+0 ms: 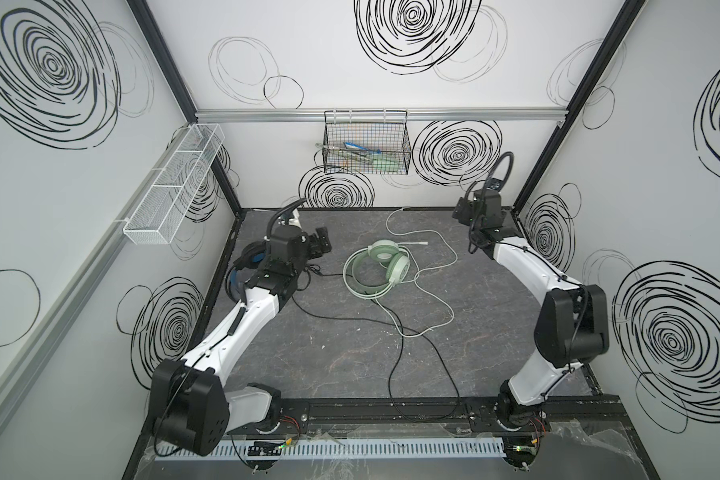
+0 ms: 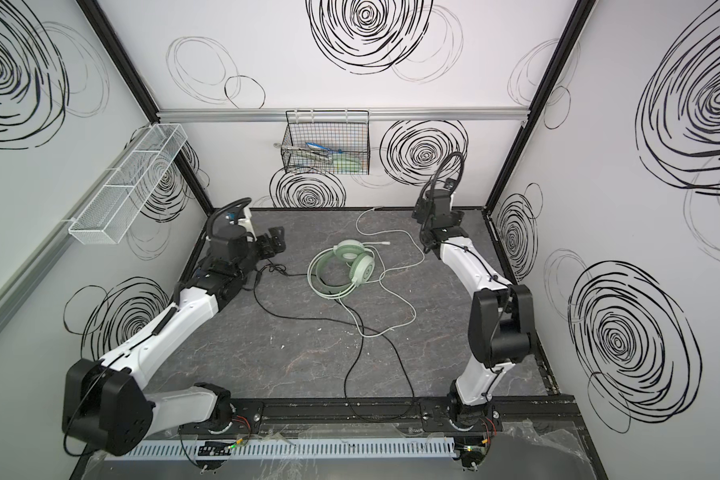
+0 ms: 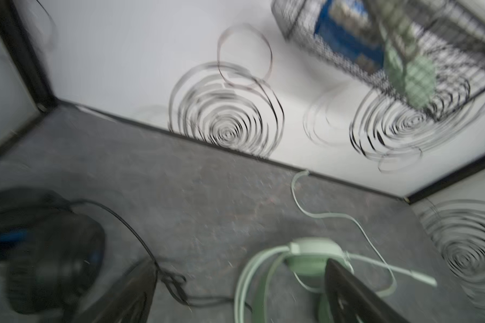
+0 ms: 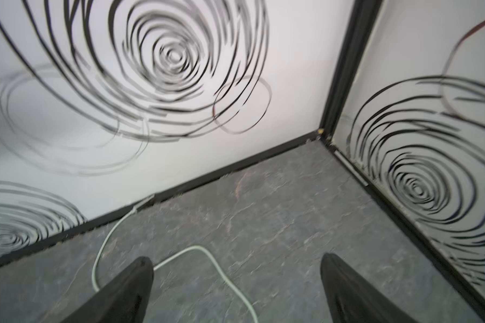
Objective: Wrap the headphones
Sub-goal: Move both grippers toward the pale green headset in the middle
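Your left gripper (image 1: pixel 324 242) hangs wide open and empty near the black headset (image 1: pixel 245 266), which lies at the left edge of the desk (image 1: pixel 329 357), mostly hidden under that arm. The mint-green headset (image 1: pixel 378 266) lies mid-desk, its white cord (image 1: pixel 443 291) sprawled loose toward the back wall. Your right gripper (image 4: pixel 235 258) is spread wide too, holding nothing, near the back right corner.
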Available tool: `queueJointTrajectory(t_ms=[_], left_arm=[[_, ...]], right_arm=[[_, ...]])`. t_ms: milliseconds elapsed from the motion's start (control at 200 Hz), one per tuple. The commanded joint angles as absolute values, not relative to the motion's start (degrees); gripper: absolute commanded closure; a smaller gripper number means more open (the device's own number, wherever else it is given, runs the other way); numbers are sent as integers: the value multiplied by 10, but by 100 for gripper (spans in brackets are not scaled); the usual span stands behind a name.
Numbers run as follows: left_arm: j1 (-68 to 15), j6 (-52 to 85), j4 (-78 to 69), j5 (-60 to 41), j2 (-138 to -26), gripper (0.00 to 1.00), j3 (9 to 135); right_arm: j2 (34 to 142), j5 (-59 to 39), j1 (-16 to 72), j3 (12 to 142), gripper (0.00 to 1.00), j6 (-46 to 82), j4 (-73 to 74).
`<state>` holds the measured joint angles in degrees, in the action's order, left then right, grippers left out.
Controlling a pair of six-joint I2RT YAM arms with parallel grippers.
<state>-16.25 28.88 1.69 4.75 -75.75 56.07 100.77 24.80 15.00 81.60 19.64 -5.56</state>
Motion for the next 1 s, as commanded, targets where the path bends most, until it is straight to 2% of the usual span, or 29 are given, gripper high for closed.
queueJointTrajectory(t_ms=[0,150,390,580,755,840,996], left_arm=[[-192,405,138,-13,-792,4,587],[-226,446,154,9,-859,4,608],[-250,477,165,24,-1011,4,665],[-254,504,176,51,-1054,0,689],[-258,513,184,39,-1105,12,718],[-267,509,198,55,-1126,21,738],[-276,519,200,62,-1145,26,740]], right_arm=[[1038,264,188,855,3,252,-211],[1043,224,219,849,3,258,-197],[1052,248,266,852,3,203,-184],[1040,237,284,845,3,190,-184],[1043,225,303,843,3,168,-171],[1041,225,305,848,3,155,-166],[1034,236,301,868,3,133,-158]])
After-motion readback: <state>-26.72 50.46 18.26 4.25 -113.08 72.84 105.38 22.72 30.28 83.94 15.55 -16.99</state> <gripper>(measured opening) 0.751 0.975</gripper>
